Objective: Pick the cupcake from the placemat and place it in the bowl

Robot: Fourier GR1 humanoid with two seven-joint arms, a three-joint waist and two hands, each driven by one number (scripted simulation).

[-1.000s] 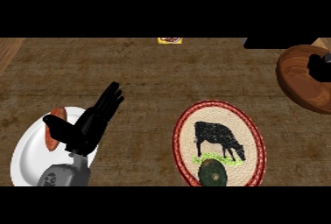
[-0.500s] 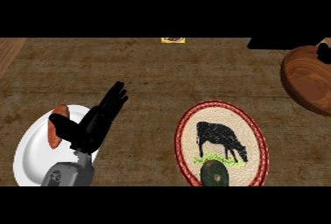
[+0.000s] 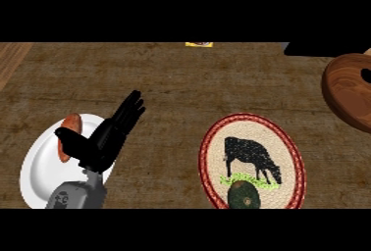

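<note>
The cupcake (image 3: 243,195) looks dark green and round. It sits on the near end of the oval placemat (image 3: 286,147), which has a red rim and a black cow picture. The view's lower edge cuts part of the cupcake off. The brown wooden bowl (image 3: 344,93) lies at the right edge, only partly in view, with a small dark bit of my right hand over it. My left hand (image 3: 94,147) hovers open over the right side of a white plate, fingers straight and pointing up and right, well left of the placemat. The rest of my right hand does not show.
The white plate (image 3: 39,171) at lower left carries a reddish-brown food item (image 3: 69,123), partly hidden by my left hand. A small yellow item (image 3: 199,44) lies at the far edge. A flat black shape (image 3: 326,49) sits at the top right behind the bowl.
Everything in view has slid slightly to the right. My left hand keeps the same open pose over the plate. The cupcake has not moved on the placemat.
</note>
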